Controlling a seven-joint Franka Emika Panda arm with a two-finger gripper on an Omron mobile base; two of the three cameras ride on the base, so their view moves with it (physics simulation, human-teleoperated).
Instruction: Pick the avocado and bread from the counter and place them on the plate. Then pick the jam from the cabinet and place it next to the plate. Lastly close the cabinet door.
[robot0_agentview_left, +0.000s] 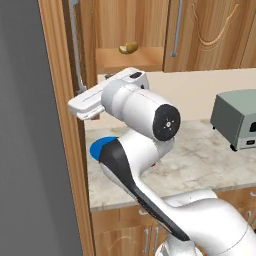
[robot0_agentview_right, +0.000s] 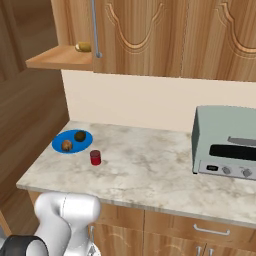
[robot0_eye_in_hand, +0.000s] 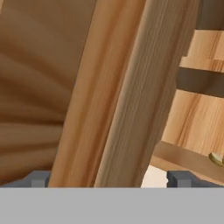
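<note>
The blue plate (robot0_agentview_right: 72, 148) lies at the counter's (robot0_agentview_right: 150, 165) left end, and a sliver of it (robot0_agentview_left: 98, 147) shows behind my arm. On it sit the dark avocado (robot0_agentview_right: 80, 136) and the orange-brown bread (robot0_agentview_right: 67, 145). The red jam (robot0_agentview_right: 95, 157) stands upright on the counter just right of the plate. The cabinet's left door (robot0_agentview_left: 62, 125) hangs open toward me. My hand (robot0_agentview_left: 86, 103) is up against that door's edge (robot0_eye_in_hand: 122, 87). My gripper (robot0_eye_in_hand: 108, 178) is open, its fingertips (robot0_eye_in_hand: 38, 178) wide apart on either side of the edge, with a gap on both sides.
A yellowish-tan lump (robot0_agentview_left: 128, 48) lies on the open cabinet shelf (robot0_agentview_right: 60, 57). A grey toaster oven (robot0_agentview_right: 225, 145) stands at the counter's right. The neighbouring door with its silver bar handle (robot0_agentview_right: 95, 30) is shut. A dark wall (robot0_agentview_left: 25, 150) is left of the open door.
</note>
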